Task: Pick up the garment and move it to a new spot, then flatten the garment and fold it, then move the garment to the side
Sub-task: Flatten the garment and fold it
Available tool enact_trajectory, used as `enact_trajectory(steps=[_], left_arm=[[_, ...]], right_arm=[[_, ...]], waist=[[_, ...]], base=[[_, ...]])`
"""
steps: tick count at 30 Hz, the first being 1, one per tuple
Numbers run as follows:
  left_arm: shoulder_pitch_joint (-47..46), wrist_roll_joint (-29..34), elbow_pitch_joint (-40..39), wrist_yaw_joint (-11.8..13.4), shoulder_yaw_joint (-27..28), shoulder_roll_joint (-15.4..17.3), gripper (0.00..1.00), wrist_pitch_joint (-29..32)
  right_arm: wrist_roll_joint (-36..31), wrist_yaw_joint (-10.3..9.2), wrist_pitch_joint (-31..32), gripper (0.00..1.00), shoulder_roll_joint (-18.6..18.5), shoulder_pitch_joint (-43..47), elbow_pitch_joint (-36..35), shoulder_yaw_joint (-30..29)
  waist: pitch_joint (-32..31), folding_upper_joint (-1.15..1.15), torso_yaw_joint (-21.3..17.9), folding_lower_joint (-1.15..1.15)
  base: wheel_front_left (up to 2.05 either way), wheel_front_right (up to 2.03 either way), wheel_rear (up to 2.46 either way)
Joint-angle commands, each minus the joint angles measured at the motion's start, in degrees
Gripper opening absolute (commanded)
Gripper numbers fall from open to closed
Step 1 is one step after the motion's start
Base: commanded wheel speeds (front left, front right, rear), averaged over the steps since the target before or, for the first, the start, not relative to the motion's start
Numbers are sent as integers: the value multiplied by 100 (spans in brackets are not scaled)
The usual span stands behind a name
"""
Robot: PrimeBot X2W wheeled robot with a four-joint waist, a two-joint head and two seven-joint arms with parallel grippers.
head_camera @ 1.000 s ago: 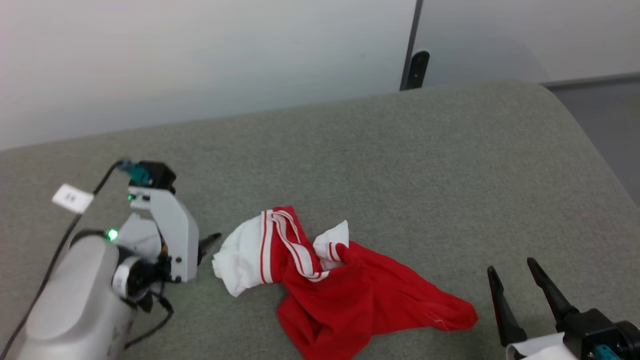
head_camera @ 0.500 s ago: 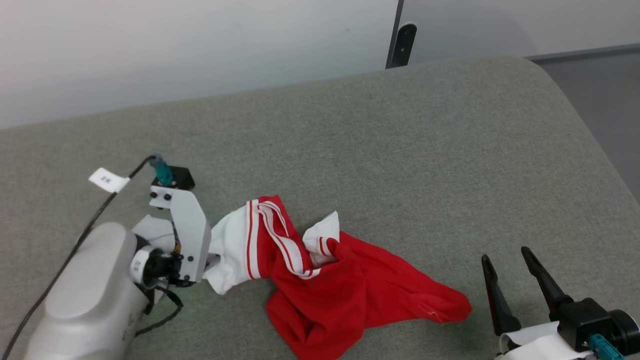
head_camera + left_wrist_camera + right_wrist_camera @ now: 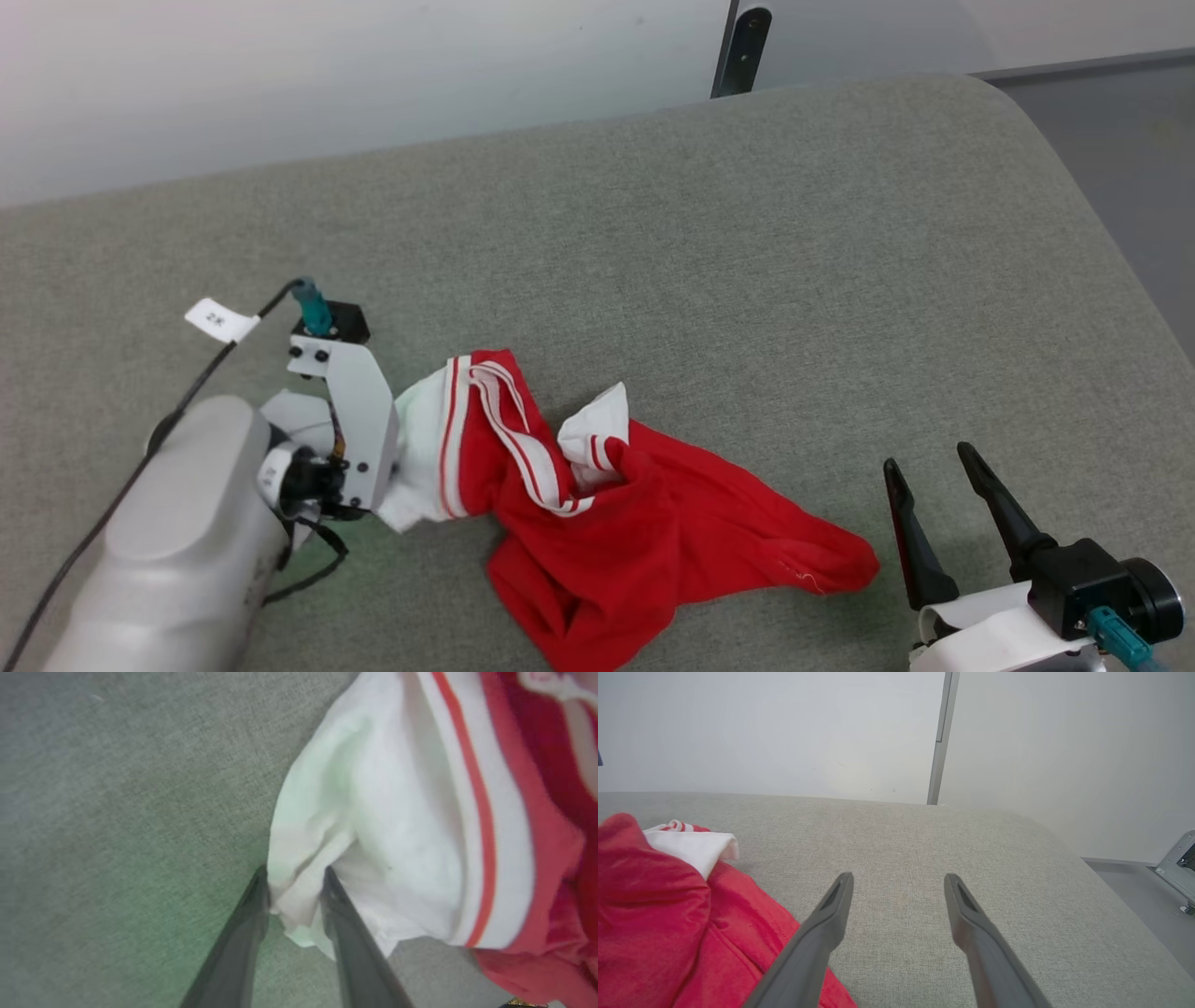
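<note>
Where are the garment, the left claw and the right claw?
garment [image 3: 672,551], head view, red body fabric.
left claw [image 3: 295,875], left wrist view, midway between fingertips.
right claw [image 3: 900,878], right wrist view, midway between fingertips.

One label can be made out from here: a small white tag [image 3: 221,321] fixed on the black cable [image 3: 187,392] that runs along the left arm [image 3: 177,551]. It carries two small dark characters. The first looks like a 2, and the second could be an X or a K, too small to settle. Lower down, a white band [image 3: 269,478] round that arm's wrist bears tiny dark print, turned sideways and too fine to read. The garment [image 3: 653,541] lies crumpled, red with white-and-red stripes, and no letter or number can be read on it as it lies
</note>
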Motion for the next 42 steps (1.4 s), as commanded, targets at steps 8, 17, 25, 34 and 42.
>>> enact_trajectory(steps=[8,17,25,34,42], left_arm=[[-62,-93,447,-114,-137,-164,0,-59],[-110,-190,478,-201,-310,-304,0,-273],[-202,-295,552,-236,-481,-476,0,-479],[-436,-479,687,-240,-751,-629,0,-685],[-612,-699,768,-243,-995,-623,0,-847]], right_arm=[[137,-6,-6,100,-130,-142,121,112],[1091,-6,830,100,-723,-766,79,1091],[2426,-6,2626,100,-1389,-1886,-103,2228],[3917,-6,4816,100,-1574,-3380,351,3017],[4284,-5,6514,100,-1069,-4440,1199,3262]], waist=[[-80,0,171,0],[-263,0,562,0],[-307,0,839,0],[-249,0,1083,0],[-136,0,1198,0]], base=[[0,0,0],[0,0,0],[0,0,0],[0,0,0],[0,0,0]])
